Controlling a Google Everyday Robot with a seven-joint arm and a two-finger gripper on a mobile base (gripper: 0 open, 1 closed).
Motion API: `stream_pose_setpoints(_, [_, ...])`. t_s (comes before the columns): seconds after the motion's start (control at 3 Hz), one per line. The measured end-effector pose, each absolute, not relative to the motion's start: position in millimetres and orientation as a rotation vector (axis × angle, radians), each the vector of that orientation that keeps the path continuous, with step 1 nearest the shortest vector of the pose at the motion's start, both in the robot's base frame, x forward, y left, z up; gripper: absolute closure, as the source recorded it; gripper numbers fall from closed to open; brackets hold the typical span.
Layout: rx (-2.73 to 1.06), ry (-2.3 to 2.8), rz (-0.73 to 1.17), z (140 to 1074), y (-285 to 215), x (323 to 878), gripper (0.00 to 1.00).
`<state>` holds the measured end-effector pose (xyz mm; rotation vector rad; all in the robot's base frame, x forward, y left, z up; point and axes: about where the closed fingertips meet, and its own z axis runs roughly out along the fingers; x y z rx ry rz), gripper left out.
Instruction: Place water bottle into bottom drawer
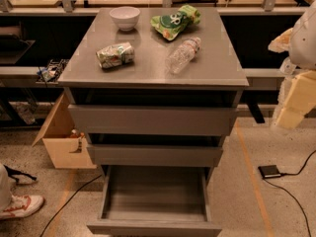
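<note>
While the claw (295,105) hangs off the right side of the bench (148,75), out past its front right corner and higher than the top, we find the water bottle (183,55) lying on its side on the bench top, well apart from it. The claw is open.

The bottle lies right of centre and slanted, with its cap toward the back right corner and its base toward the front edge. A crushed can (115,55) lies to its left, nearer the left edge. A white bowl (125,18) stands near the back left corner, and a green snack bag (176,21) lies by the back edge, just behind the bottle.

Of the 3 grey drawers below the top, the bottom drawer (154,194) is pulled out, and we look down onto its grey floor.

Around the bench we see a speckled floor, an open cardboard box (61,142) at the left, a shoe (19,206) at the lower left, and a small black device (269,171) on a cable at the right.
</note>
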<state>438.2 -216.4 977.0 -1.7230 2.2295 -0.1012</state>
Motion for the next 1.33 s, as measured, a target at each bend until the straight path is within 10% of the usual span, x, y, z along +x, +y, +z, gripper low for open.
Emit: stream_pose_setpoints(1.33, [-1.350,2.285,-0.078,972,-189,503,0.00])
